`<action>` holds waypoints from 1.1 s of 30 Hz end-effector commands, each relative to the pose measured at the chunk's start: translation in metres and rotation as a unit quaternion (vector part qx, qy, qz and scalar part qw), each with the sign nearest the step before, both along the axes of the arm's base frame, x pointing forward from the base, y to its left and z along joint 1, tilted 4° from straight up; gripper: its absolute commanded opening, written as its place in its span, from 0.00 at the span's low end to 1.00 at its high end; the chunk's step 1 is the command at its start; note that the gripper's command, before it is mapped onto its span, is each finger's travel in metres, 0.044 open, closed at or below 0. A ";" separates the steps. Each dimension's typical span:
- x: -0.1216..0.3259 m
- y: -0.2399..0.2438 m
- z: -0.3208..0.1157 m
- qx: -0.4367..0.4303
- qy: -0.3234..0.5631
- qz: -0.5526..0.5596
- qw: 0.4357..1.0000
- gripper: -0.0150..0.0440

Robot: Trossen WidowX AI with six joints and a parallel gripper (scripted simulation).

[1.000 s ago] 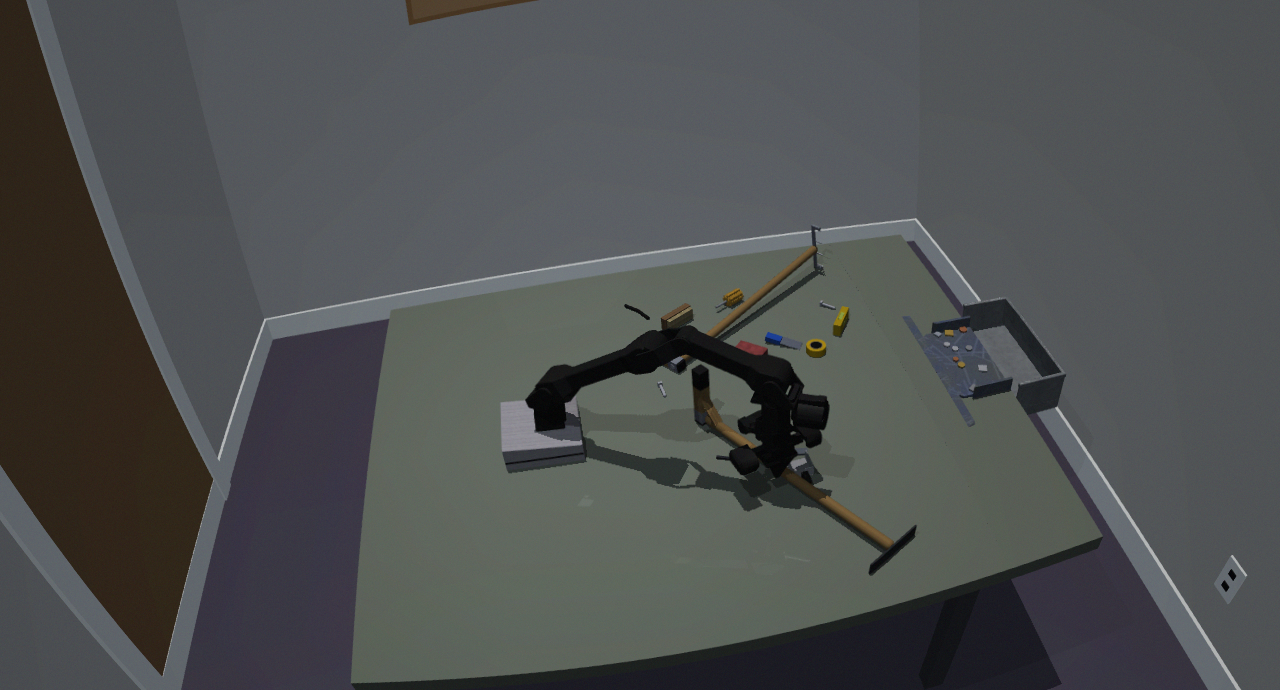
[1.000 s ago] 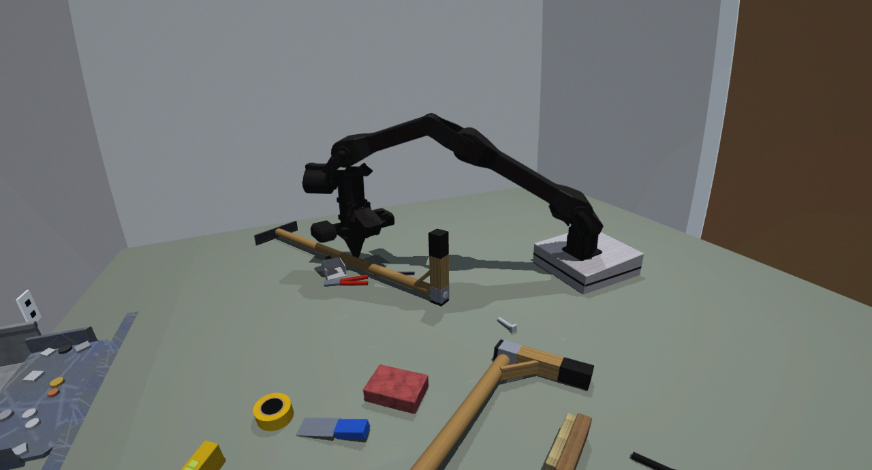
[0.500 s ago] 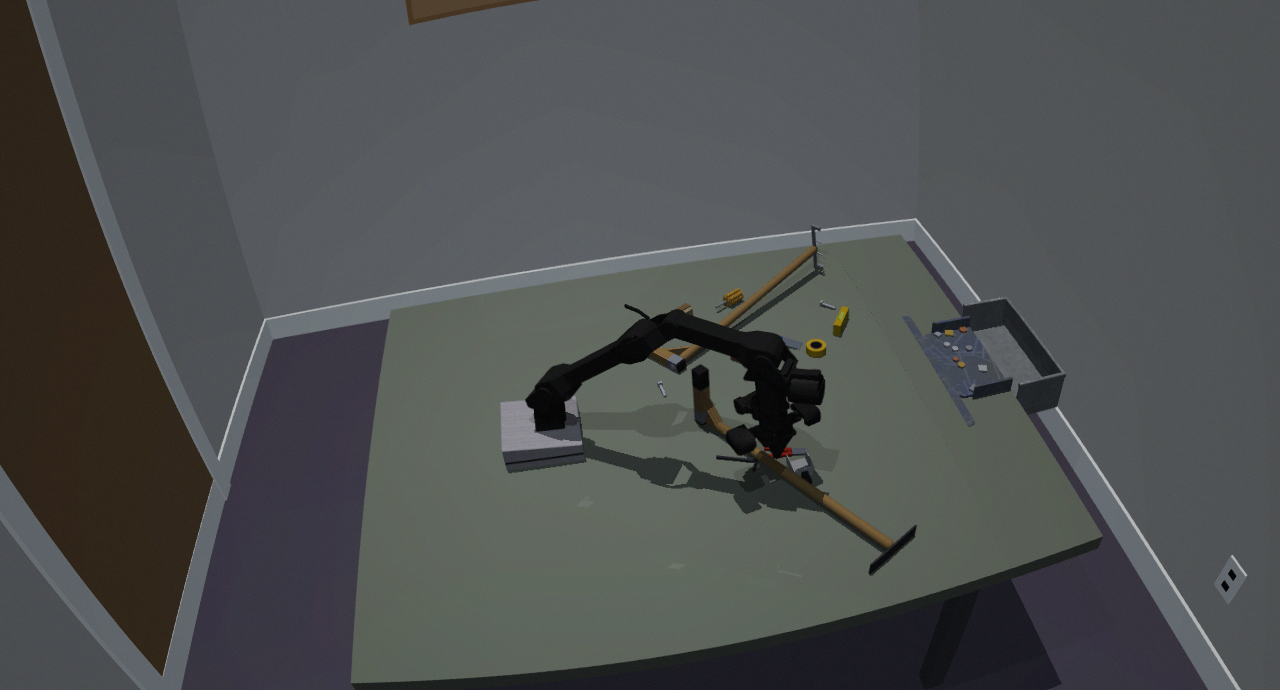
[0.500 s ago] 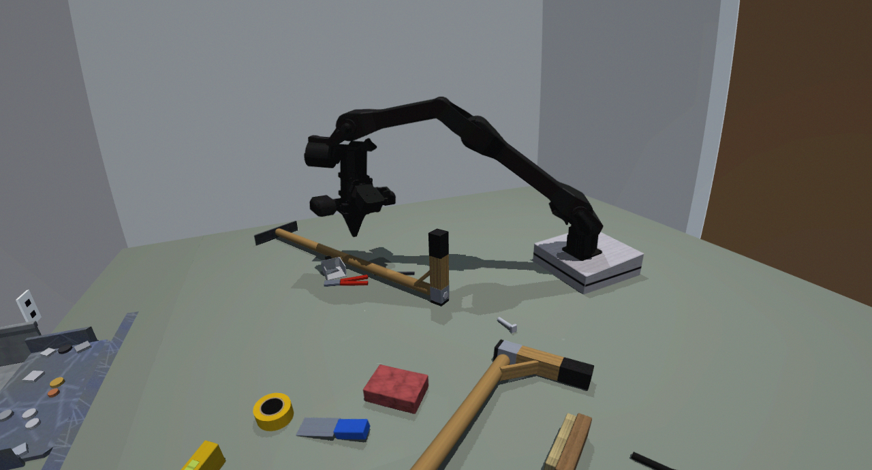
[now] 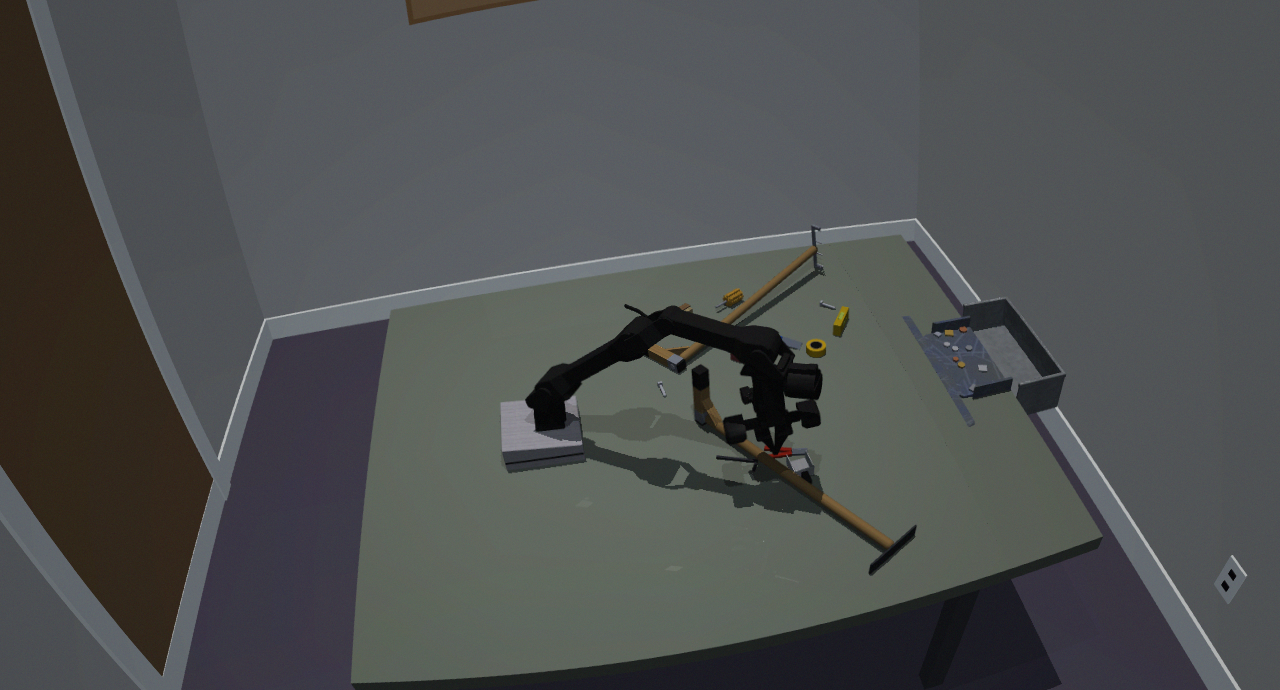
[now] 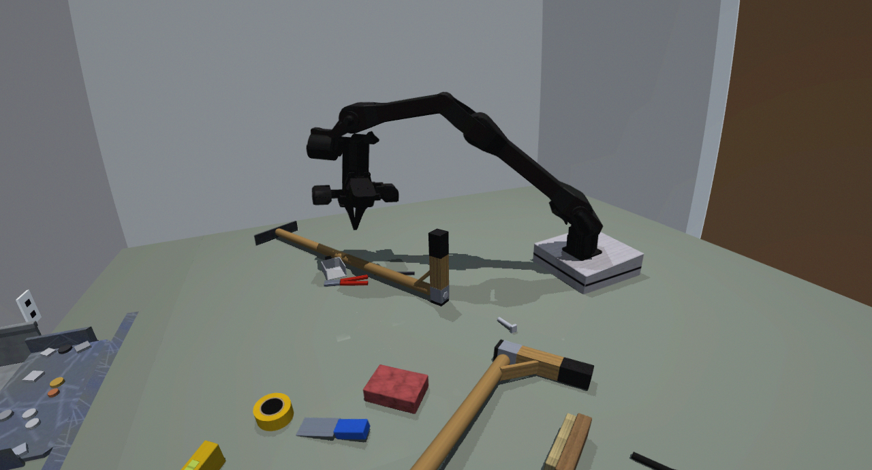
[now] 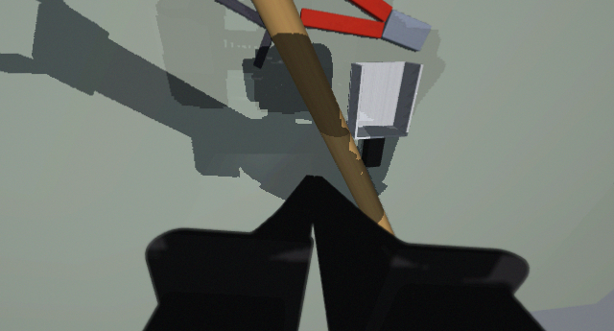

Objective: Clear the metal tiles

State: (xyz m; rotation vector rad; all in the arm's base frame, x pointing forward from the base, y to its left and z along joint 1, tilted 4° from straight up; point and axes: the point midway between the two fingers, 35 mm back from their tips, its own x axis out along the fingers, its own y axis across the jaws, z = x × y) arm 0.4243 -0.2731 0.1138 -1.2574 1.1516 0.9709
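My gripper is shut and empty, fingertips together, above the table beside the long scraper's wooden handle. The scraper lies on the table, its dark blade toward the front right in the top view. Its grip post stands upright at the other end. Several tiles, silvery, orange and yellow, lie on the steel plate. The grey catch box adjoins its far end.
A small metal dustpan and red-handled pliers lie close to the handle. A second long tool, a red block, a tape roll and a blue-handled putty knife lie farther back.
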 end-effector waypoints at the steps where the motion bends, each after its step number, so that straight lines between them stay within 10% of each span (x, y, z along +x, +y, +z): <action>1: -0.002 -0.001 0.003 0.011 -0.005 -0.055 0.998 0.25; 33: -0.017 -0.007 0.034 0.082 -0.050 -0.442 0.892 0.25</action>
